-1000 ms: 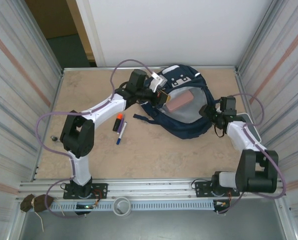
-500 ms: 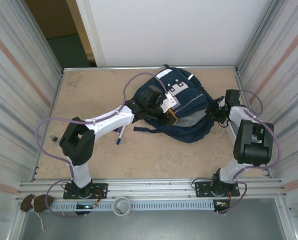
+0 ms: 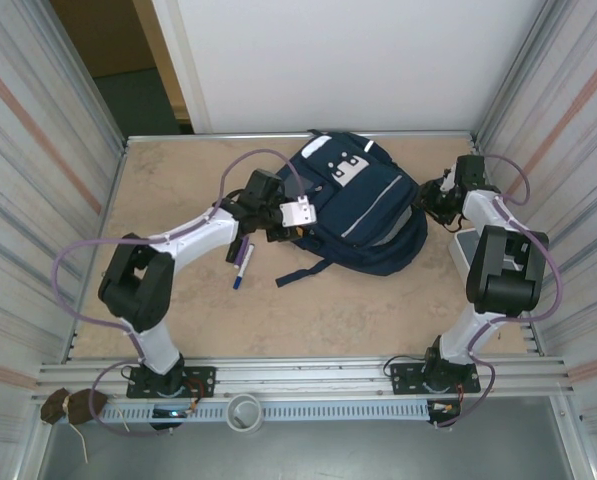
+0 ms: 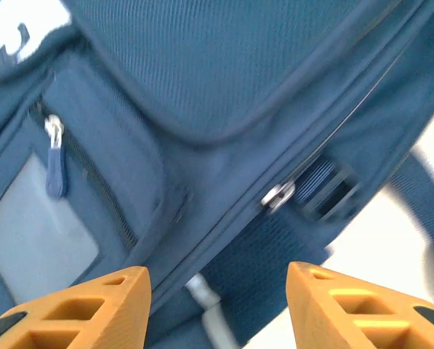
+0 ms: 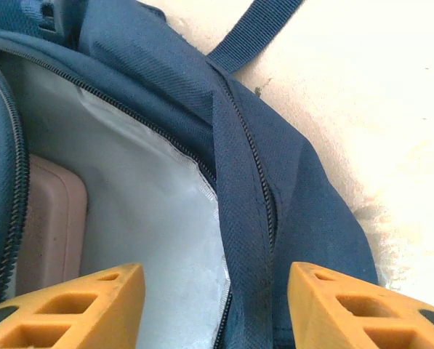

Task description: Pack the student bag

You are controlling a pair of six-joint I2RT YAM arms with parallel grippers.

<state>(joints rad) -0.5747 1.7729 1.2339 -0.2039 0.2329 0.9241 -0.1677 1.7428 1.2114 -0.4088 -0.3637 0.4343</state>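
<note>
Navy fabric: the student bag [image 3: 363, 200] is lying mid-table toward the far side, long axis running far-to-near and leaning a bit right. L to R: pens [image 3: 240, 264] are lying on the table [image 3: 178, 170], just near-left of the left gripper [image 3: 296, 220], which is hovering at the bag's left edge, jaws apart w/ nothing btwn them. Right gripper [image 3: 430, 195] is sitting at the bag's right edge, jaws apart over the open zip. Pens look nearer the left arm, w/ the bag lying to its right.
</note>
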